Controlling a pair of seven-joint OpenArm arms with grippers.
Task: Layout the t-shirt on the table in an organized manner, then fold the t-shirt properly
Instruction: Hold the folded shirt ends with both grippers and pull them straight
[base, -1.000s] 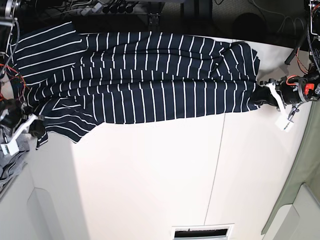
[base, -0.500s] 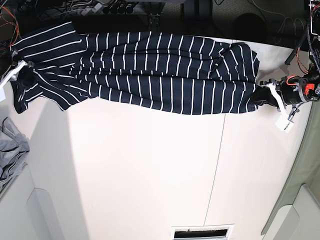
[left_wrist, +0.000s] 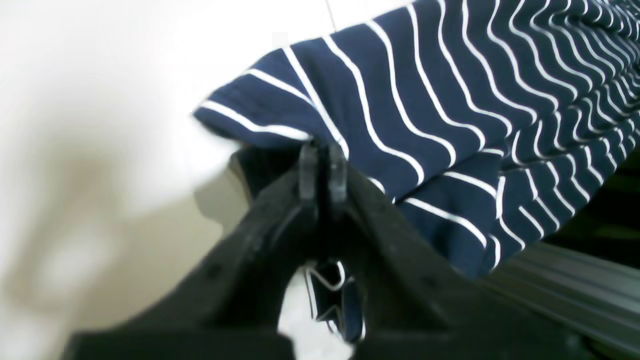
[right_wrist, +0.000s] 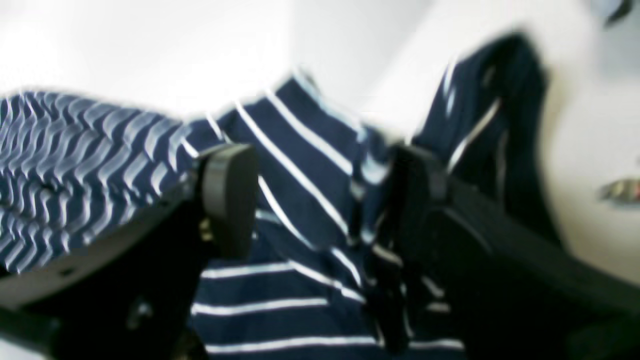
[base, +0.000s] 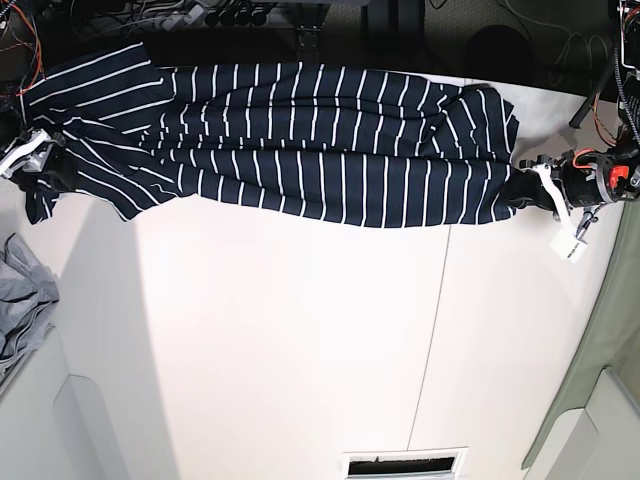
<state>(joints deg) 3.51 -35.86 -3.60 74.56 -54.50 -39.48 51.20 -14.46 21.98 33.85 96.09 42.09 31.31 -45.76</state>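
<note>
The navy t-shirt (base: 320, 150) with thin white stripes lies stretched in a long band across the far side of the white table (base: 300, 350). My left gripper (base: 522, 188) is shut on the shirt's right end. In the left wrist view its fingers (left_wrist: 306, 167) pinch the fabric edge (left_wrist: 425, 100). My right gripper (base: 42, 160) is at the shirt's left end. In the blurred right wrist view it (right_wrist: 320, 200) is open, with striped fabric (right_wrist: 300, 165) lying between its fingers (right_wrist: 230, 200). No neck label shows.
A plain grey cloth (base: 20, 290) lies at the table's left edge. A dark seam (base: 430, 340) runs across the tabletop. A slotted vent (base: 405, 465) sits at the near edge. Cables (base: 200, 15) hang beyond the far edge. Green fabric (base: 610, 330) is at the right.
My right gripper carried the shirt's near-left flap up toward the far edge, narrowing the shirt into a band, then dropped slightly and now stands open. The left gripper has not moved.
</note>
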